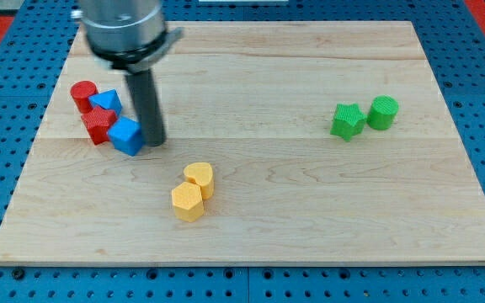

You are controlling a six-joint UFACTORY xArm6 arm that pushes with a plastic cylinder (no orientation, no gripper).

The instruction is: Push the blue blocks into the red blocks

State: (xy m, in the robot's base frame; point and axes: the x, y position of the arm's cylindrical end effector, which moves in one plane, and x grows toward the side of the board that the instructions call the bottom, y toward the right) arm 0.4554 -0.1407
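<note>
- The blue cube (125,135) lay at the view's left of the counter (310,210), touching the red star-shaped block (98,124) on its left.
- A second blue block (106,102), shape unclear, sat just above, pressed between the red cylinder (82,94) and the red star-shaped block.
- My tip (156,140) stood touching the blue cube's right side; the blues lay to its left.
- The tool was a bare rod, grasping nothing.
- Judgement: the cluster appeared closed; any further push should run leftward.

A broad grey metal cylinder with a dark band narrows into 1 straight dark rod ending in my tip (154,141).
</note>
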